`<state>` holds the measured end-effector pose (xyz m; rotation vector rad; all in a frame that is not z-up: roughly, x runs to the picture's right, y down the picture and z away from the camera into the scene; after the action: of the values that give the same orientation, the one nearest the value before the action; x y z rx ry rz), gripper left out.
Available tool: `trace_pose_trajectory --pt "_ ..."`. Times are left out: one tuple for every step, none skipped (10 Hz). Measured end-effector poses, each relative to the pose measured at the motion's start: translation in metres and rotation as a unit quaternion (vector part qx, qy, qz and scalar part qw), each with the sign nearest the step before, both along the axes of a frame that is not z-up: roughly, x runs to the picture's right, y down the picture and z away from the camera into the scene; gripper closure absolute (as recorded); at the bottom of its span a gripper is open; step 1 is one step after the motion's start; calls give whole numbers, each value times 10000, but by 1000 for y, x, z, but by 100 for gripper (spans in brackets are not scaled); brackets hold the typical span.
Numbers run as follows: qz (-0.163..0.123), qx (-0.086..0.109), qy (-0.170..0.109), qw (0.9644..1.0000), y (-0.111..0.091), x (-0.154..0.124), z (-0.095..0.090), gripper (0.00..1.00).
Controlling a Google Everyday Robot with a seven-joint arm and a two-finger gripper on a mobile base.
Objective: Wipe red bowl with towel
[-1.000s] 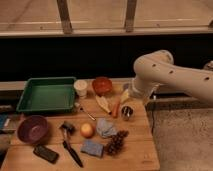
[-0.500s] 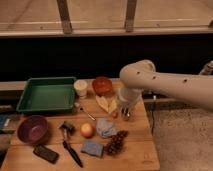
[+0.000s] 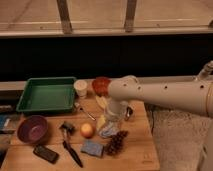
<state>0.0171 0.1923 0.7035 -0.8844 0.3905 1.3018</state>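
The red bowl (image 3: 100, 85) sits at the back of the wooden table, its right side hidden behind my white arm. The towel (image 3: 105, 133), a pale grey crumpled cloth, lies at the table's middle, mostly covered by my gripper (image 3: 111, 125). The gripper points straight down at the towel, right over it, with its jaws open. I cannot tell whether it touches the cloth. The bowl is about a hand's length behind the gripper.
A green tray (image 3: 46, 95) and a white cup (image 3: 80, 88) stand at the back left. A purple bowl (image 3: 33, 129), an apple (image 3: 87, 130), a blue sponge (image 3: 92, 148), a pine cone (image 3: 116, 143), a black brush (image 3: 70, 148) and a dark flat object (image 3: 45, 154) surround the towel.
My arm has swung left from the table's right side, and the gripper has come down over the towel. The objects on the table have not moved.
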Motion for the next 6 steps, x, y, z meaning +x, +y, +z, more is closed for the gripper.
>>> trace_pose_trajectory --pt "-1 6 -3 10000 0 0 0 35" --pt "-38 -3 -8 10000 0 -1 1 35" --pt "-146 -27 -19 9999 2 -5 5 35" --pt "-240 -4 -22 9997 6 -9 11 35" --pt "-336 103 -54 9994 12 -12 21 35" --pt "-406 201 -51 9990 13 -13 26 35"
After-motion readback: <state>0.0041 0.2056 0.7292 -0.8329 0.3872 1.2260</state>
